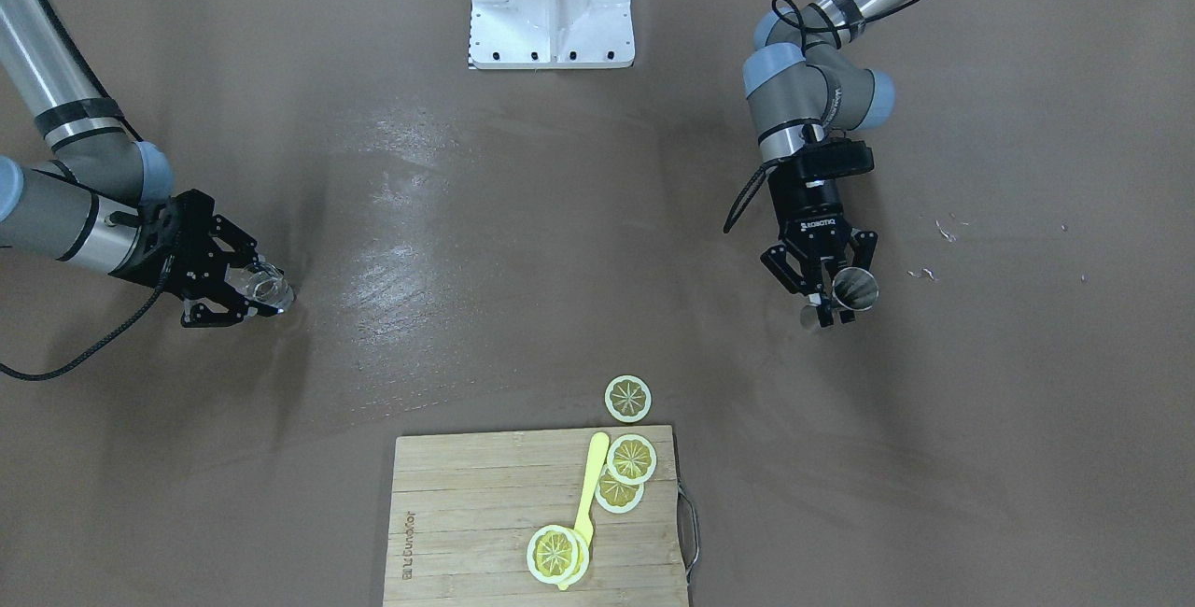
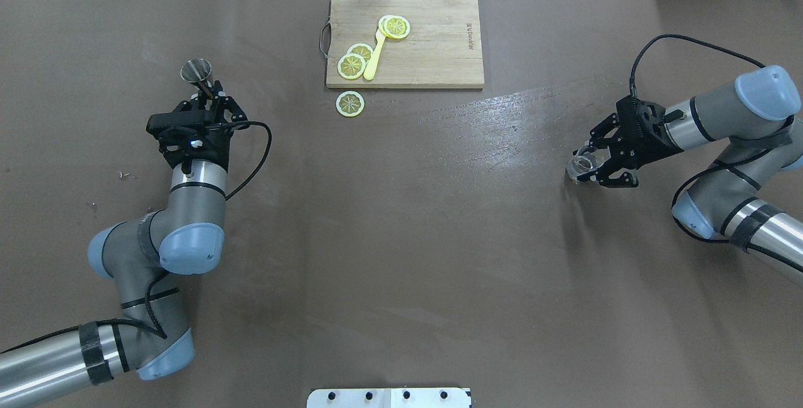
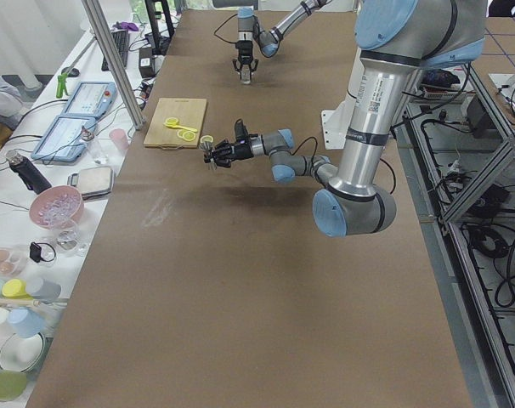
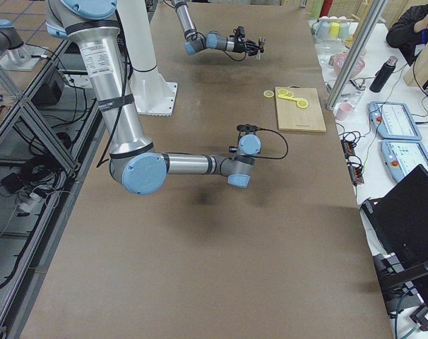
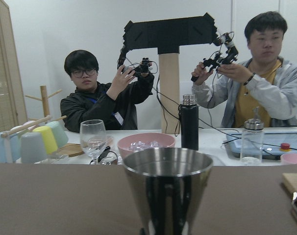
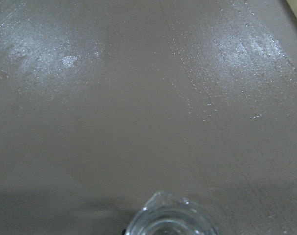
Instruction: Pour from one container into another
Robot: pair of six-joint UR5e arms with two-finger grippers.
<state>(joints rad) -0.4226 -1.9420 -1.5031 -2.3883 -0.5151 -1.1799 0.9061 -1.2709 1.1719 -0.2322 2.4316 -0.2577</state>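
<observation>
The steel jigger (image 2: 196, 72) stands upright between the fingers of my left gripper (image 2: 204, 89), which is shut on its narrow waist. The front view shows that jigger (image 1: 854, 288) and gripper (image 1: 834, 303) on its right side. In the left wrist view the jigger's upper cone (image 5: 167, 188) fills the lower middle. Far across the table, my right gripper (image 2: 590, 166) is shut on the clear glass tumbler (image 2: 582, 167), low over the table. The front view has the tumbler (image 1: 261, 285) at its left in this gripper (image 1: 247, 294). Only the tumbler's rim (image 6: 170, 218) shows in the right wrist view.
A wooden cutting board (image 2: 439, 50) lies at the table's far middle, carrying lemon slices (image 2: 351, 66) and a yellow knife (image 2: 374, 56). One slice (image 2: 349, 103) lies on the table beside it. Small crumbs (image 2: 124, 174) lie left of the left arm. Operators sit beyond the far edge.
</observation>
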